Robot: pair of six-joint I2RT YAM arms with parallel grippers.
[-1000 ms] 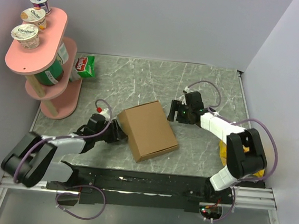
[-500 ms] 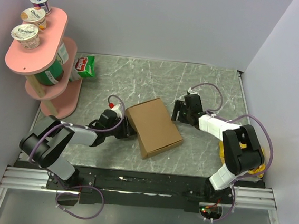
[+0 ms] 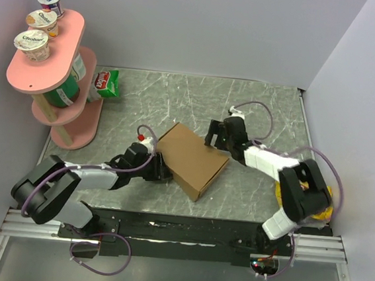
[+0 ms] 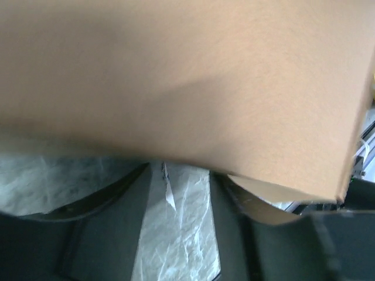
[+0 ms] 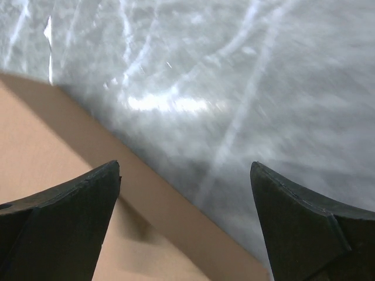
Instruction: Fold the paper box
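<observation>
The paper box (image 3: 192, 158) is a closed, flat brown cardboard box lying skewed mid-table. My left gripper (image 3: 160, 172) sits low against its near-left side. In the left wrist view the box (image 4: 193, 76) fills the top, my gripper (image 4: 179, 175) is open with bare marble between the fingers, and a loose cardboard edge (image 4: 266, 196) lies over the right finger. My right gripper (image 3: 213, 136) is at the box's far right edge, open. In the right wrist view it (image 5: 185, 167) is spread wide and empty, above the box's edge (image 5: 88, 193).
A pink three-tier stand (image 3: 44, 73) with yoghurt cups stands at the far left, with a green packet (image 3: 106, 83) beside it. A yellow object (image 3: 281, 187) lies under the right arm. Walls close the back and right sides.
The box has turned anticlockwise and its near-left side sits against my left gripper, which moved right. My right gripper has moved left to the box's far edge.
</observation>
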